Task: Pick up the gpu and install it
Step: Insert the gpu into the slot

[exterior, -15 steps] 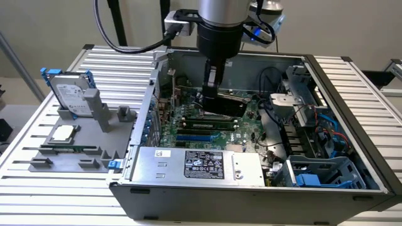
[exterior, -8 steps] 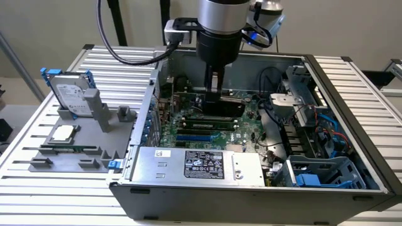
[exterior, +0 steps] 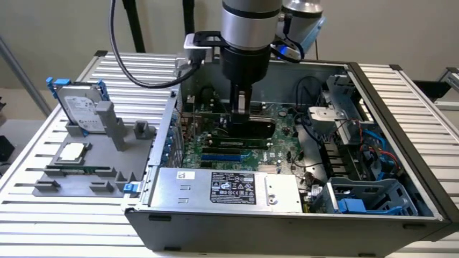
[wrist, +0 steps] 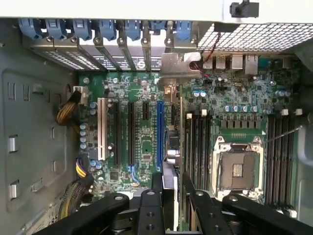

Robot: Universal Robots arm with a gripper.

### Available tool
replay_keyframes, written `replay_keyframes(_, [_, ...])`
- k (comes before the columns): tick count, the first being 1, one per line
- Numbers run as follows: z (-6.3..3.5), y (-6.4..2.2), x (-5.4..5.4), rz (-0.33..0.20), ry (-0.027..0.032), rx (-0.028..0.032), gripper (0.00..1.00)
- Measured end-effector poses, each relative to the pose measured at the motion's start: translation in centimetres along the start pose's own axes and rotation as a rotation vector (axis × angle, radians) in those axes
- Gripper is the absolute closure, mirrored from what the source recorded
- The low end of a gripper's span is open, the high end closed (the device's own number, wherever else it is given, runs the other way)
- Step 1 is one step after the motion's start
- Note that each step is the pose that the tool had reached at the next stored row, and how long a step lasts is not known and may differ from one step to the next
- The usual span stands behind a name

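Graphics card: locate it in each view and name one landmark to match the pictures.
Exterior view: the graphics card hangs under the gripper inside the open computer case, low over the motherboard.
Wrist view: the card is seen edge-on, held by the gripper.
Shared landmark: the long blue slot, close to the card in both.

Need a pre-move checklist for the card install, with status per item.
1. Thin dark expansion card with grey end bracket held between the fingers: ok.
2. Card inside the open grey computer case, over the green motherboard: ok.
3. Card edge lined up with a slot: cannot tell. It runs beside the long blue slot.
4. Card fully seated: cannot tell.
5. Yellow-and-black cable bundle apart from the card: ok.
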State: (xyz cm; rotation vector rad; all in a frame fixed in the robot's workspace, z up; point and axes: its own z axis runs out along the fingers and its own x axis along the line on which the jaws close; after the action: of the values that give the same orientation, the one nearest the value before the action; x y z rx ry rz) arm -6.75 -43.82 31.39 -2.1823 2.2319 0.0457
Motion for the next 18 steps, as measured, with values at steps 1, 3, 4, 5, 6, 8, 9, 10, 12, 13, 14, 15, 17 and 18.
replay_keyframes(1, [0.16, 0.11, 0.1, -0.001, -0.001, 0.0, 1.0])
replay_keyframes(3, [0.49, 0.41, 0.5, -0.002, -0.002, 0.0, 1.0])
replay_keyframes(4, [0.68, 0.65, 0.6, -0.002, -0.0021, 0.0001, 1.0])
replay_keyframes(5, [0.86, 0.89, 0.6, -0.002, -0.0023, 0.0004, 1.0])
replay_keyframes(6, [1.04, 1.12, 0.7, -0.002, -0.0022, 0.0008, 1.0])
replay_keyframes(8, [1.39, 1.44, 0.7, -0.002, -0.0022, 0.0034, 1.0])
replay_keyframes(9, [1.57, 1.54, 0.7, -0.002, -0.0022, 0.0051, 1.0])
replay_keyframes(10, [1.75, 1.64, 0.7, -0.002, -0.0022, 0.0066, 1.0])
replay_keyframes(12, [2.12, 1.88, 0.8, -0.002, -0.0022, 0.009, 1.0])
replay_keyframes(13, [2.3, 2.01, 0.8, -0.002, -0.0024, 0.0099, 1.0])
replay_keyframes(14, [2.49, 2.14, 0.8, -0.002, -0.0024, 0.0109, 1.0])
replay_keyframes(15, [2.67, 2.25, 0.9, -0.002, -0.0024, 0.0116, 1.0])
replay_keyframes(17, [3.03, 2.41, 0.9, -0.002, -0.0023, 0.0127, 1.0])
replay_keyframes(18, [3.22, 2.49, 0.9, 0.0, -0.0024, 0.0132, 1.0])
